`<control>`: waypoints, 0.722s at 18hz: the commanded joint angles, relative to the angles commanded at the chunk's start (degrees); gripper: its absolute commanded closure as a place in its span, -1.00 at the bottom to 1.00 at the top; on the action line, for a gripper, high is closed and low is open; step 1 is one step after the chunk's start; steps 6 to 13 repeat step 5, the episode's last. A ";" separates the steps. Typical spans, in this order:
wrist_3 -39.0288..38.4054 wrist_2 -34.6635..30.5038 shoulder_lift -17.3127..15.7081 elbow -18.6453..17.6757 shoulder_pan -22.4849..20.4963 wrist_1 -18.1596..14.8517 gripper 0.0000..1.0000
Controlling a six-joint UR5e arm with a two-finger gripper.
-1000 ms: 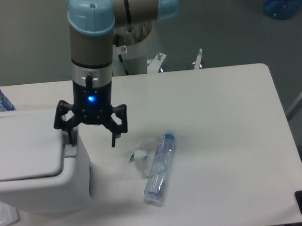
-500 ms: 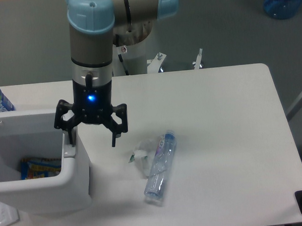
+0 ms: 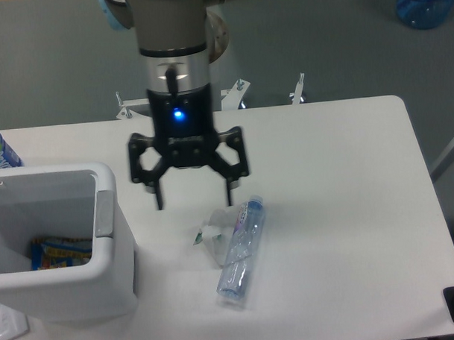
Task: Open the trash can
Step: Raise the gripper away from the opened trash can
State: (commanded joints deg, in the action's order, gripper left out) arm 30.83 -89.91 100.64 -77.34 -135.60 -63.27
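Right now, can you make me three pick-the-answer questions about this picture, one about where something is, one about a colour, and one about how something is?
1. Where does the squashed plastic bottle lie?
A. In the trash can
B. On the table
C. In the tool

2. What colour is the light on the arm just above the tool?
A. Red
B. Green
C. Blue

3. How is the trash can?
A. Open
B. Shut
C. Tipped over

Answers: 1 B, it lies flat on the white table. 2 C, a small blue light glows there. 3 A, you can see wrappers inside it.
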 joint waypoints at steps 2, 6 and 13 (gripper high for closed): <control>3.70 0.00 0.00 -0.09 -2.29 -1.50 -1.00; 7.13 0.00 0.00 -0.26 -4.75 -3.52 -1.00; 7.13 0.00 0.00 -0.26 -4.75 -3.52 -1.00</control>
